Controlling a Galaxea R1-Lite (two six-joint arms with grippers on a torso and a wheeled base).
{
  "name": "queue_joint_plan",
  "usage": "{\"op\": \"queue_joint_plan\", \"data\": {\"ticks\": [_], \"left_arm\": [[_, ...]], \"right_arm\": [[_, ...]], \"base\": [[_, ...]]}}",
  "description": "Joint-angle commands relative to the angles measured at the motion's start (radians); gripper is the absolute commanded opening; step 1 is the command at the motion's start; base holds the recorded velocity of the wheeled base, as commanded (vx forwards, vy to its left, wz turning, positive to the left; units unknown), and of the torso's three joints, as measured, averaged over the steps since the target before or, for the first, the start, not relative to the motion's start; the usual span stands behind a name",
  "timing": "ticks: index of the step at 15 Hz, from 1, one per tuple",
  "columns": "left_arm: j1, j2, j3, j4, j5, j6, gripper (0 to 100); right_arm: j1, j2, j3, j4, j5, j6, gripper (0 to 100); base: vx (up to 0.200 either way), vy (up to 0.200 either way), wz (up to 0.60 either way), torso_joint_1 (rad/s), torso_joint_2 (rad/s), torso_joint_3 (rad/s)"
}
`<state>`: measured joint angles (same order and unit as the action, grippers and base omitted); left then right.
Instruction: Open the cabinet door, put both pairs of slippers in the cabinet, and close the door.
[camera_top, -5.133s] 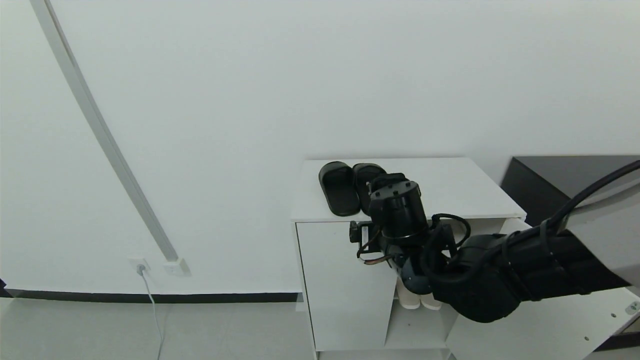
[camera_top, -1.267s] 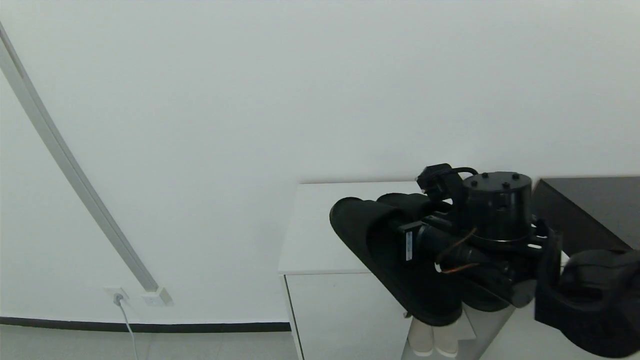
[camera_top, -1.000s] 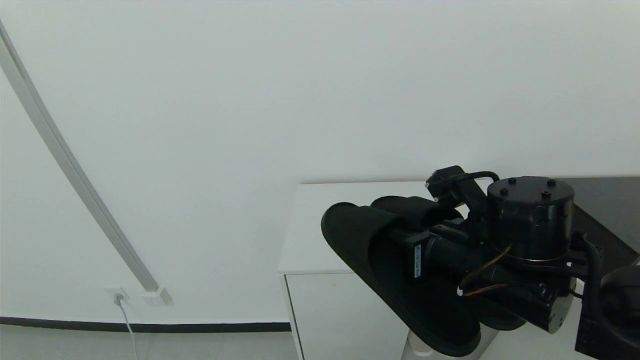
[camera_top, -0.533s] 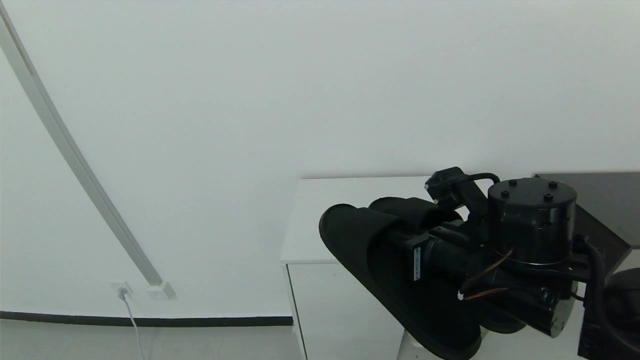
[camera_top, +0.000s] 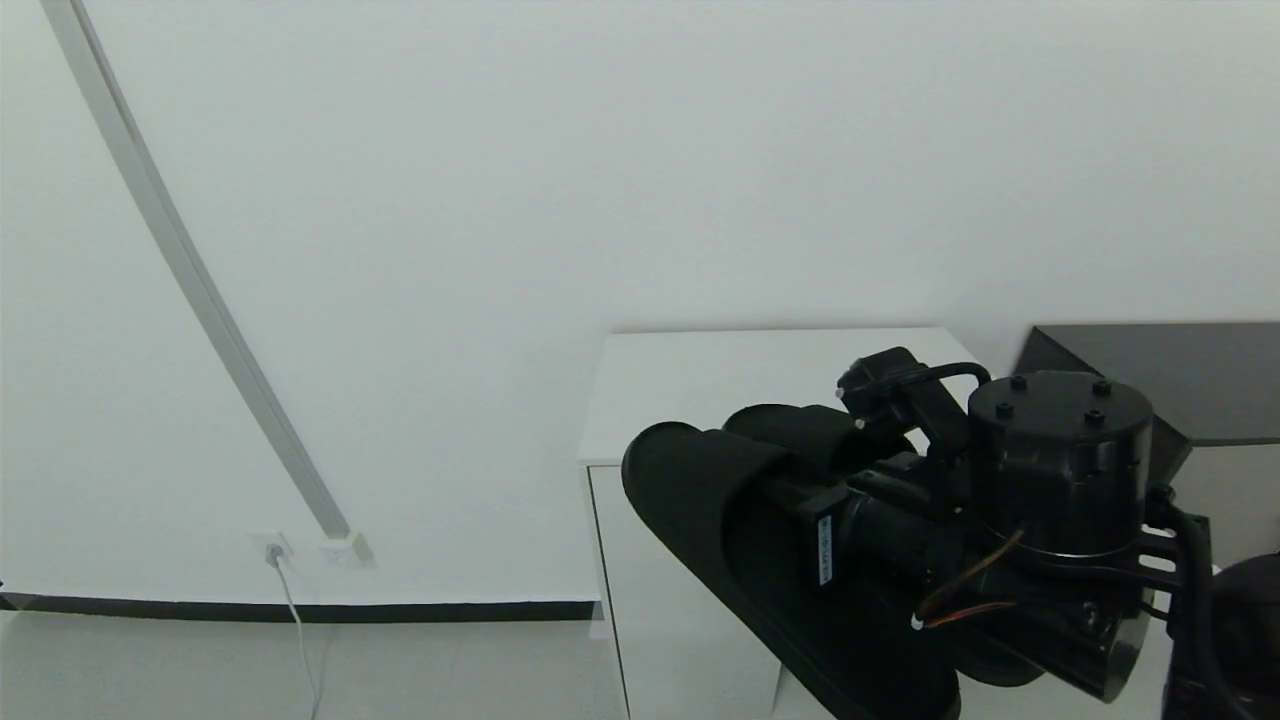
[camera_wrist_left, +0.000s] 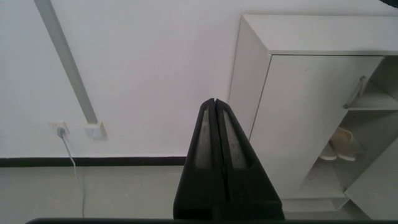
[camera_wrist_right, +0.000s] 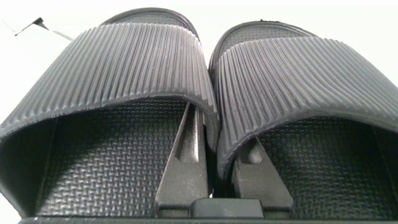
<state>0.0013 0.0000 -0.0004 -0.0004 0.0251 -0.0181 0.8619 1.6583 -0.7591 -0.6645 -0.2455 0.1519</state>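
Note:
My right gripper (camera_wrist_right: 214, 180) is shut on the pair of black slippers (camera_wrist_right: 205, 106), one finger inside each slipper, pinching their inner sides together. In the head view the black slippers (camera_top: 760, 520) hang in the air in front of the white cabinet (camera_top: 700, 385), toes pointing left and upward. My left gripper (camera_wrist_left: 214, 143) is shut with nothing in it, off to the cabinet's (camera_wrist_left: 292, 93) left side. The cabinet's right side stands open, and a pair of light slippers (camera_wrist_left: 342, 144) rests on a lower shelf inside.
The white wall (camera_top: 500, 200) rises behind the cabinet, with a grey slanted strip (camera_top: 190, 280) and a socket with a cable (camera_top: 275, 550) at the lower left. A dark tabletop (camera_top: 1150, 370) adjoins the cabinet on the right.
The right gripper has lifted the black slippers off the cabinet top and carried them toward me. The head view has also shifted.

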Motion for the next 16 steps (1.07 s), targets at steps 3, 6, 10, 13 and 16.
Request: {"op": "queue_joint_plan", "data": {"ticks": [3, 6, 10, 13, 16], "left_arm": [[0.000, 0.002, 0.000, 0.000, 0.001, 0.000, 0], [0.000, 0.002, 0.000, 0.000, 0.001, 0.000, 0], [0.000, 0.002, 0.000, 0.000, 0.001, 0.001, 0], [0.000, 0.002, -0.001, 0.000, 0.001, 0.001, 0], [0.000, 0.002, 0.000, 0.000, 0.001, 0.001, 0]], "right_arm": [[0.009, 0.014, 0.000, 0.000, -0.001, 0.000, 0], [0.012, 0.014, 0.001, 0.000, -0.001, 0.000, 0], [0.016, 0.028, 0.001, 0.000, -0.005, 0.000, 0], [0.016, 0.034, 0.003, 0.000, -0.005, 0.000, 0], [0.016, 0.035, 0.003, 0.000, -0.005, 0.000, 0]], "base": [[0.000, 0.000, 0.00, 0.000, 0.00, 0.000], [0.000, 0.000, 0.00, 0.000, 0.00, 0.000], [0.000, -0.050, 0.00, 0.001, 0.00, 0.001], [0.000, -0.200, 0.00, 0.001, 0.00, 0.001], [0.000, -0.200, 0.00, 0.002, 0.00, 0.002]]}}
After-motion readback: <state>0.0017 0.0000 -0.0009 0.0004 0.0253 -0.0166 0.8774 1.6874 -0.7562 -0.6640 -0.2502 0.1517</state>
